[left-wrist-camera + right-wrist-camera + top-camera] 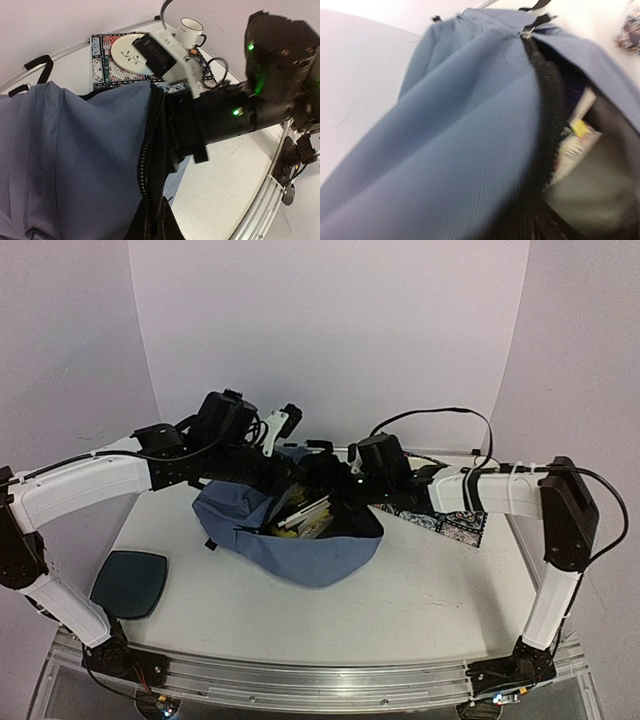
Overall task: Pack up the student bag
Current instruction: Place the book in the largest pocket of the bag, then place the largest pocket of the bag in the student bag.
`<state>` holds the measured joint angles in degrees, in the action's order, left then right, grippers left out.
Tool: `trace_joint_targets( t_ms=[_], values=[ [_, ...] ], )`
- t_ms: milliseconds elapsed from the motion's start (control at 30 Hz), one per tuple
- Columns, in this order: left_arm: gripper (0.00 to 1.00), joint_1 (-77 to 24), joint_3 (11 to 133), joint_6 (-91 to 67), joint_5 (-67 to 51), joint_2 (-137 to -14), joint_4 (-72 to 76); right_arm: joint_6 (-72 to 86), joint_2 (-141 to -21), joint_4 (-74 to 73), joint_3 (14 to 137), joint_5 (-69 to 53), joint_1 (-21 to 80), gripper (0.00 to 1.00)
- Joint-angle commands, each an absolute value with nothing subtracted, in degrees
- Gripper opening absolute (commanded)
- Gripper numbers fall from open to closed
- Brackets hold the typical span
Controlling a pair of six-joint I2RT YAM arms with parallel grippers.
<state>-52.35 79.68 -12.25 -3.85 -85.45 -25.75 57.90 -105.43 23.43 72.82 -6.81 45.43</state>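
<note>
Reaching over the slate-blue student bag (300,552), which is lying unzipped mid-table with books (302,512) showing, the left gripper (283,472) and right gripper (335,480) are meeting at its far rim, probably spreading the mouth; I cannot tell how either's jaws are standing.

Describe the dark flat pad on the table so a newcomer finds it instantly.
Start at the soft slate-blue fabric backpack in the middle of the white table, then look toward the near left corner. There lies a flat dark teal rounded-square pad, apart from the backpack. Unlike the patterned placemat at the far right, it is plain and bare.
</note>
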Motion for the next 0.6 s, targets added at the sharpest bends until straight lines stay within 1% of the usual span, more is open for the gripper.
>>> trace_joint_targets(
  t_ms=[0, 67, 133, 200, 233, 300, 333, 400, 467, 500, 567],
  values=[
    [0.0, -53.19, 77.95, -14.71, -8.67, -82.77, -20.23, 46.93, -95.6, 13.87, 68.35, -4.07, 44.29, 0.73],
    [0.0, -53.27, 77.12, -15.95, -10.77, -83.18, -18.92, 44.51, -92.0, 12.53, 65.12, -3.42, 43.15, 0.76],
    [0.0, -53.59, 76.52, -16.74, -12.72, -84.14, -17.72, 43.68, -87.83, 11.6, 61.47, -3.03, 41.06, 0.8],
    [0.0, -54.28, 76.22, -16.78, -13.37, -85.29, -17.53, 43.99, -83.96, 11.12, 58.13, -2.9, 38.49, 0.86],
    [0.01, -54.71, 76.0, -16.72, -13.45, -85.94, -17.5, 44.36, -82.19, 10.84, 56.64, -3.68, 36.91, 0.91],
    [0.04, -55.68, 75.62, -16.83, -13.73, -87.41, -17.47, 44.41, -79.32, 10.59, 54.4, -6.78, 33.62, 0.98],
    [0.07, -56.09, 75.59, -16.88, -14.16, -88.16, -17.49, 44.04, -78.31, 10.33, 53.78, -7.98, 32.48, 0.98],
    [0.18, -56.86, 75.78, -16.94, -14.82, -89.61, -17.5, 41.0, -76.46, 9.32, 53.03, -9.27, 31.67, 0.98],
    [0.26, -56.97, 76.25, -17.2, -14.9, -90.28, -17.49, 39.0, -76.05, 7.76, 53.63, -9.89, 31.56, 0.98],
    [0.32, -56.98, 76.46, -17.4, -14.13, -90.31, -17.59, 38.8, -76.2, 6.3, 54.31, -9.96, 31.55, 0.98],
    [0.4, -56.84, 76.97, -17.82, -11.71, -90.14, -17.81, 38.48, -77.58, 2.47, 56.62, -10.33, 31.63, 0.98]
  ],
)
